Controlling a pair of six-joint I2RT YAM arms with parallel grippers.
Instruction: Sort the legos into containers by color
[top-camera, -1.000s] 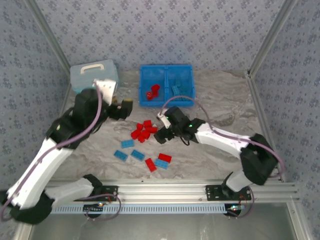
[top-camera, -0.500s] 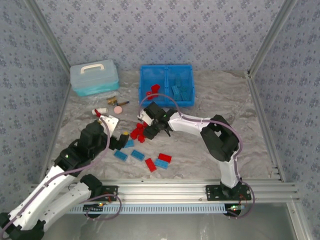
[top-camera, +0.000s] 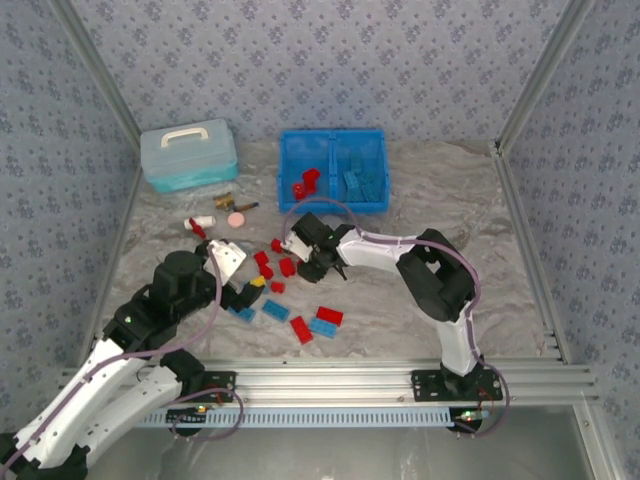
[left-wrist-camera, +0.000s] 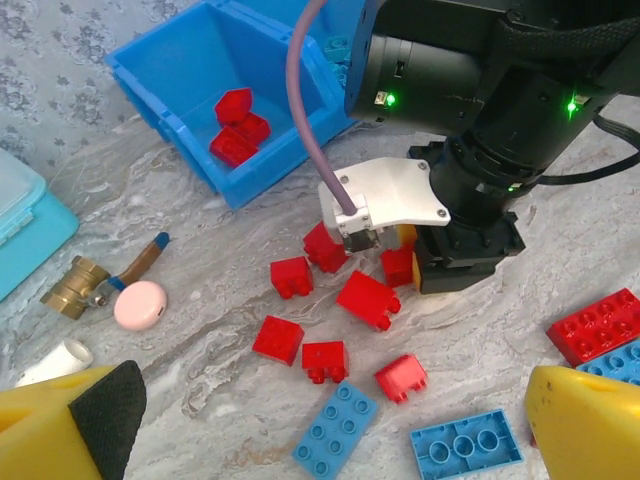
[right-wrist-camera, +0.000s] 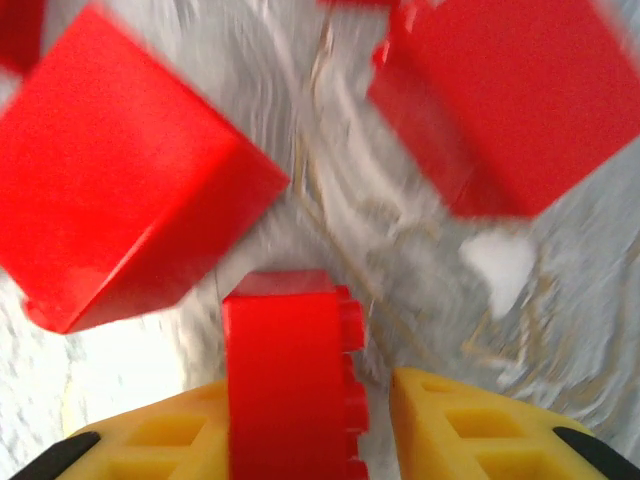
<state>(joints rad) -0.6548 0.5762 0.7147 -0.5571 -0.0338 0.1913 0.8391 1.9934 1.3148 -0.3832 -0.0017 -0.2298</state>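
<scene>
One small red studded plastic brick sits on the table between my right fingers, set close about it; firmly pinched or not, I cannot tell. My left fingers are spread wide. Next, I judge: grip, lift, carry to the bright blue plastic bin, reds' side.

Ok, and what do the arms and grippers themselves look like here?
The left arm and right arm have white links and black joints, each trailing a mauve cable. The right wrist housing is black with small green lights and carries a white bracket. The fingers are yellow plastic with black pads.
</scene>
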